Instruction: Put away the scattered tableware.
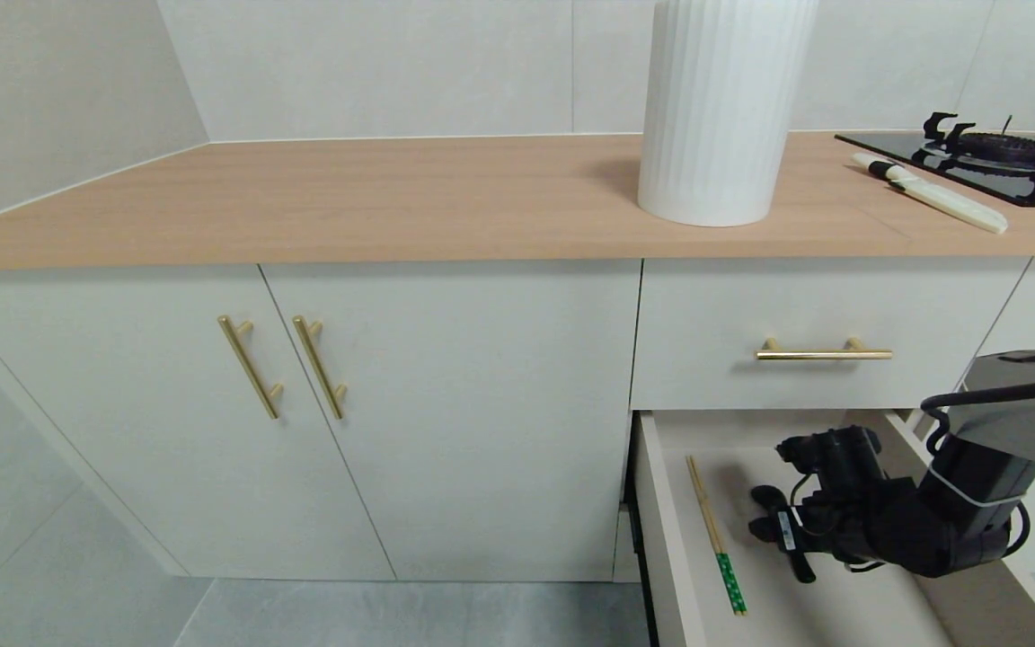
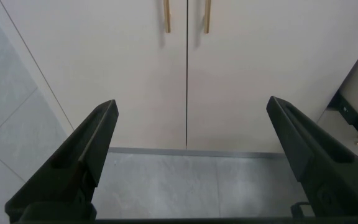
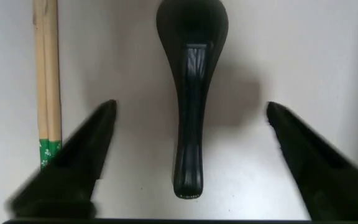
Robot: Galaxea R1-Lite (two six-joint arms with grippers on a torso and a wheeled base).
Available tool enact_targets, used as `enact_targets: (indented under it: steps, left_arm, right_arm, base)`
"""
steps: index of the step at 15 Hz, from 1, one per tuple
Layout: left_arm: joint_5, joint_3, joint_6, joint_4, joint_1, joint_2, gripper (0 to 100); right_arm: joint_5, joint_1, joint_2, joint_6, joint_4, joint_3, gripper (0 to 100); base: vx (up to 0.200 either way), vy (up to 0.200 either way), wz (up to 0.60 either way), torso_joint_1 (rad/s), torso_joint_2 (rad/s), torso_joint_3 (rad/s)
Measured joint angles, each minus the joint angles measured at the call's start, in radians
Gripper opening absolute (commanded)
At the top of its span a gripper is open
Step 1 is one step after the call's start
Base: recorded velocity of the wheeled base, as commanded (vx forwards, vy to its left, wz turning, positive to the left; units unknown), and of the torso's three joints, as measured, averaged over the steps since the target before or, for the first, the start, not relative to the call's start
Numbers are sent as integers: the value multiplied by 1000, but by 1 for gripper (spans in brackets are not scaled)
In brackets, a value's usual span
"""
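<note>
A black spoon (image 3: 190,93) lies flat on the floor of the open drawer (image 1: 661,503), bowl end away from the wrist. My right gripper (image 3: 190,109) hovers over it, open, with one finger (image 3: 73,168) on each side and neither touching it. The head view has the spoon (image 1: 765,496) under my right gripper (image 1: 818,517), inside the drawer. A pair of wooden chopsticks (image 1: 713,539) with green ends lies beside the spoon, along the drawer's left wall, also visible as chopsticks (image 3: 47,81). My left gripper (image 2: 188,112) is open and empty, low before the cabinet doors (image 2: 229,74).
On the wooden counter (image 1: 347,198) stand a tall white ribbed container (image 1: 720,108) and a white-sheathed knife (image 1: 931,193) next to a black gas hob (image 1: 1003,153). A shut drawer with a gold handle (image 1: 823,353) sits above the open one. Grey floor tiles (image 2: 185,186) lie below.
</note>
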Motion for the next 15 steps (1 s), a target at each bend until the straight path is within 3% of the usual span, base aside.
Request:
enact_targets:
  steps: [8,15]
  left_arm:
    - [0,0,0,0,0,0,100]
    - [0,0,0,0,0,0,100]
  right_arm:
    - [-2,17,-240,-1,48,104,100]
    - [-1,64,-635,26,323,237,100]
  base:
    - [0,0,0,0,0,0]
    - [0,0,0,0,0,0]
